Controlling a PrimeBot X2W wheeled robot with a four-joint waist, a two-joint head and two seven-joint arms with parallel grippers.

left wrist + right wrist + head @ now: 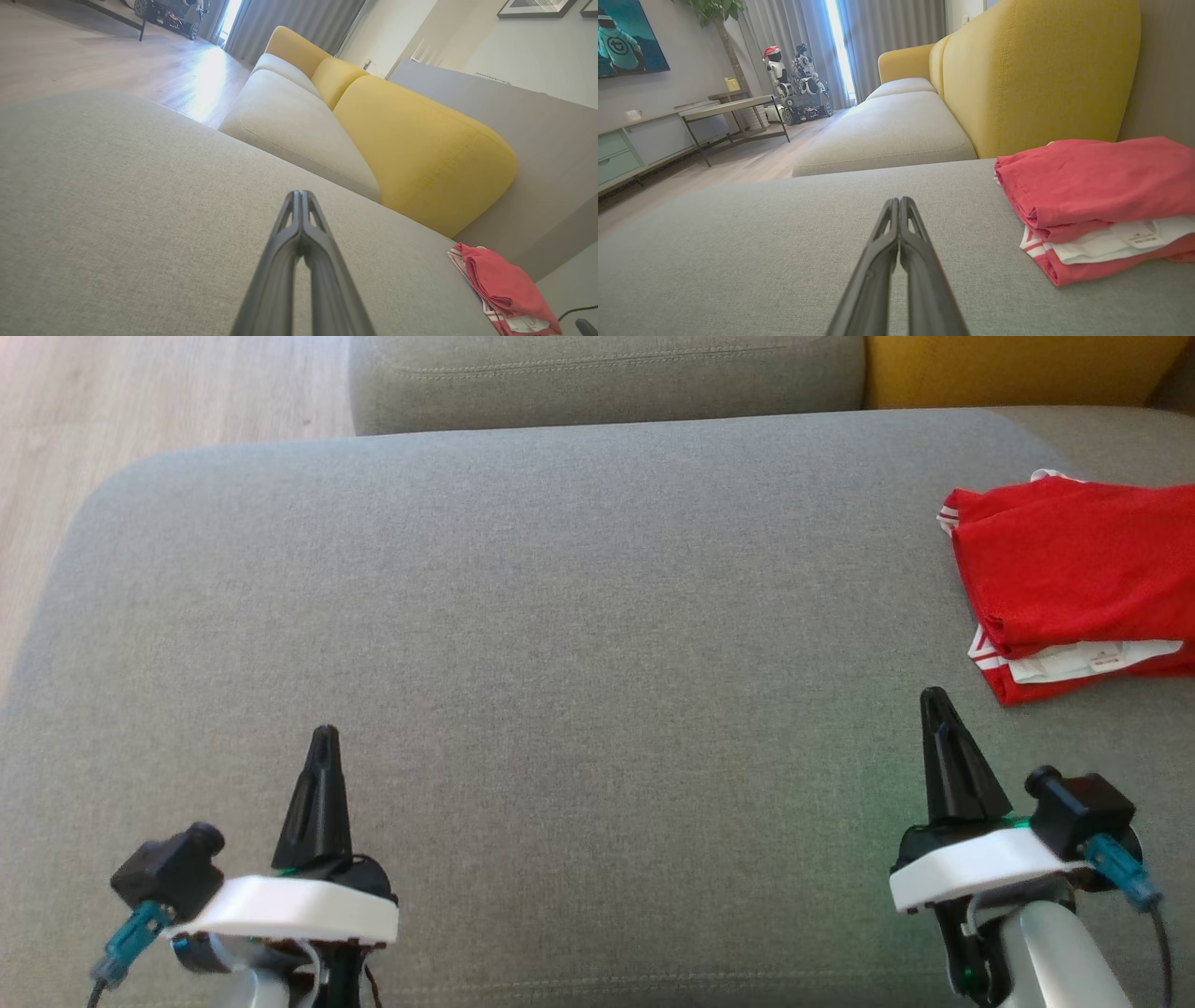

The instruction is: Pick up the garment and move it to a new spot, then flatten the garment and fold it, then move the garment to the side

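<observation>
Claws first: the left claw (324, 735) and the right claw (934, 698) are both pinched shut and hold nothing, low over the big grey cloth sofa seat (579, 616). The folded red cloth garment with white stripes (1074, 555) lies at the seat's right side, near the right claw, not touching. I think the last step looks done. Next, just back away without bumping it.

Head looks down, wrists low, perhaps close, sharing cushion (560, 569), garment (1074, 560)

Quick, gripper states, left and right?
Left gripper: closed, holding nothing.
Right gripper: closed, holding nothing; red garment lies apart from it.
</observation>
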